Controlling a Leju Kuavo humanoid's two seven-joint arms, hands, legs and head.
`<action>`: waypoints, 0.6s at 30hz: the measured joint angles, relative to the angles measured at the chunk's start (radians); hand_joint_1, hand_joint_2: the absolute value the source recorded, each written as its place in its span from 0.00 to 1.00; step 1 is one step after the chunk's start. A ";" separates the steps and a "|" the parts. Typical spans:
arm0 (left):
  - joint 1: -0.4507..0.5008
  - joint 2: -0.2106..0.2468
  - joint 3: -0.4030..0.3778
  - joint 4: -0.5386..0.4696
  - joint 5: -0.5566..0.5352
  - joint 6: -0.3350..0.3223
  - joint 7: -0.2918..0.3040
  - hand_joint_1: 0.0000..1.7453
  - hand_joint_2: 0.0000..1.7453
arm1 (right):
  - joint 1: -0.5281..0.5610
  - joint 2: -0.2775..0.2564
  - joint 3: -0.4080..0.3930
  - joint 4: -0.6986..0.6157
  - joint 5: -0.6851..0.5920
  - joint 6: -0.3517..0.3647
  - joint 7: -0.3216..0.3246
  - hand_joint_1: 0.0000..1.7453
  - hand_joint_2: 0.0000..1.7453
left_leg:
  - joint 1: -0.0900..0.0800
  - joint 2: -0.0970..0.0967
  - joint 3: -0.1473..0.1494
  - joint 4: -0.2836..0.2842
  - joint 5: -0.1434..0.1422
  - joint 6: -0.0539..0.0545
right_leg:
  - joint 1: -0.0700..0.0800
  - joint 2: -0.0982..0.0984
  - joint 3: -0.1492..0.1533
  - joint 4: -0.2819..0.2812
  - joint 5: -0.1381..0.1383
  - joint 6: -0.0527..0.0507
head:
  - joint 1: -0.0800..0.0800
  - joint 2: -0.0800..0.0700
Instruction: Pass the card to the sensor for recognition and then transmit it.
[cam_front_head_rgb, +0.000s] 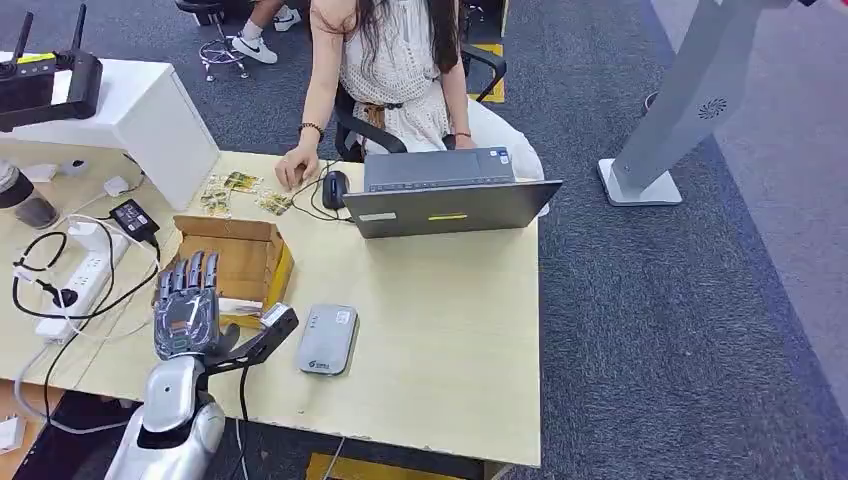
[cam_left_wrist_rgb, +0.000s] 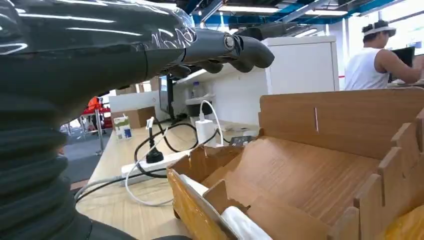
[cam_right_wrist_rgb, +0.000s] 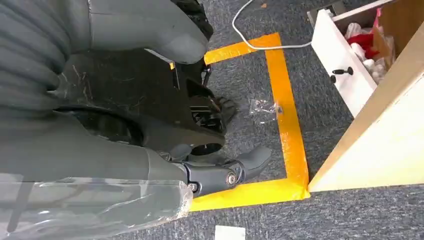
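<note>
Hovering over the near end of the cardboard box, my left hand has its fingers stretched out straight and apart, its thumb poking out sideways toward the grey card sensor, and nothing in its grasp. The sensor lies flat on the pale wooden table, just beside the box's yellow side and clear of my thumb. From the left wrist view my fingers reach out above the box's brown slotted dividers. White cards are tucked in at the near edge of the box, one leaning against the yellow wall; I think these are the cards for the task, though I can make out no print on them.

My right hand hangs down beside the table, over grey carpet marked with yellow tape. Its dark fingers look loosely extended with nothing in them, but the angle is poor and I cannot tell for sure how far apart they are.

Across the table a person sits behind an open grey laptop, one hand resting on the tabletop near a black mouse and some small packets. A white power strip with black cables lies near the left of the box.
</note>
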 joint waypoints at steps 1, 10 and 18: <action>0.000 -0.001 0.000 0.000 0.000 0.000 0.000 0.00 1.00 | 0.000 0.000 0.000 0.000 0.000 0.000 0.000 0.00 1.00 | 0.000 0.000 0.000 0.000 0.000 0.000 | 0.000 0.000 0.000 0.000 0.000 0.000 | 0.000 0.000; 0.000 -0.003 0.000 0.000 0.000 0.000 0.000 0.00 1.00 | 0.000 0.000 0.000 0.000 0.000 0.000 0.000 0.00 1.00 | 0.000 0.000 0.000 0.000 0.000 0.000 | 0.000 0.000 0.000 0.000 0.000 0.000 | 0.000 0.000; 0.000 -0.005 0.000 0.001 0.000 0.000 0.000 0.00 1.00 | 0.000 0.000 0.000 0.000 0.001 0.000 0.000 0.00 1.00 | 0.000 0.000 0.000 0.000 0.000 0.000 | 0.000 0.000 0.000 0.000 0.000 0.000 | 0.000 0.000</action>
